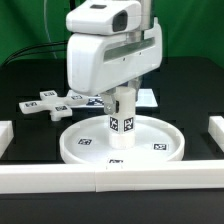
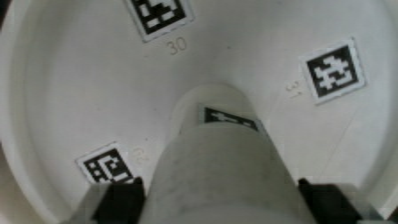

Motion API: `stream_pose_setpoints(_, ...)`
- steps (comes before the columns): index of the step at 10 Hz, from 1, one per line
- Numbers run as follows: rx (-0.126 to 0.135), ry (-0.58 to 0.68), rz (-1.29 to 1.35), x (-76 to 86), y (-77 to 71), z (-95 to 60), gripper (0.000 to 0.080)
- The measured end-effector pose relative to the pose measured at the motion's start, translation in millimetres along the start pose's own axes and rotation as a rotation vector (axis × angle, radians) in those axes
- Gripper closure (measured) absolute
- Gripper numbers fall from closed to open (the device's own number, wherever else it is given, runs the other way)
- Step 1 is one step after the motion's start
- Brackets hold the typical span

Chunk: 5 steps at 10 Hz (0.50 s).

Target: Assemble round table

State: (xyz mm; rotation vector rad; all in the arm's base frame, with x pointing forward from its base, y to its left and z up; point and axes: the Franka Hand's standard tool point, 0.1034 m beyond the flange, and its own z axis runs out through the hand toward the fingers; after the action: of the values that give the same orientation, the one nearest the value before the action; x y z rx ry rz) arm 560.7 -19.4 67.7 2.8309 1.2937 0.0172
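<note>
The gripper [image 1: 121, 100] is clamped on the leg [image 1: 120, 128], which stands upright at the middle of the disc [image 1: 75, 150]. The cross-shaped foot [image 1: 48, 103] lies on the worktop [image 1: 22, 85], farther back toward the exterior view's left.

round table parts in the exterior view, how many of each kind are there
round disc: 1
cylinder leg: 1
cross-shaped foot piece: 1
total: 3
</note>
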Motion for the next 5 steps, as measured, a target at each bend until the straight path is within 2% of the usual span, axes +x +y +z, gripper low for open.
stream_pose_setpoints(3,-0.005,0.031,0.295,6.5,-5.6,0.0,0.0389)
stream_pose_setpoints(5,0.006,0.038,0.435,7.5,-6.3,0.1,0.0389)
